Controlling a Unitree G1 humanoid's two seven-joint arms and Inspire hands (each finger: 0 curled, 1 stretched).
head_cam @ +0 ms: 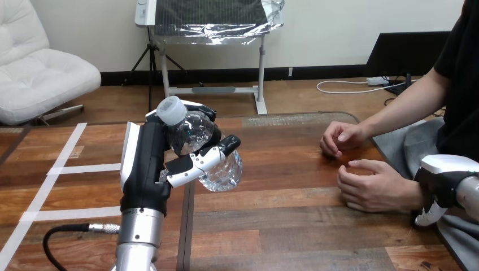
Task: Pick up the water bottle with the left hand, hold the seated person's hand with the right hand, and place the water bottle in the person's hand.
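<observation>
Left hand raised, gripping water bottle (tilted), right hand beside person's wrist

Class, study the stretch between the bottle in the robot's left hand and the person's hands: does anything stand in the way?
Nothing visible does. The left hand grips the water bottle above the table, and only bare wood lies between it and the person's hands.

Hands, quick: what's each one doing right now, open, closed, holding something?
Left hand: closed around the water bottle.
Right hand: beside the wrist of the person's nearer hand; open or closed cannot be told.
</observation>
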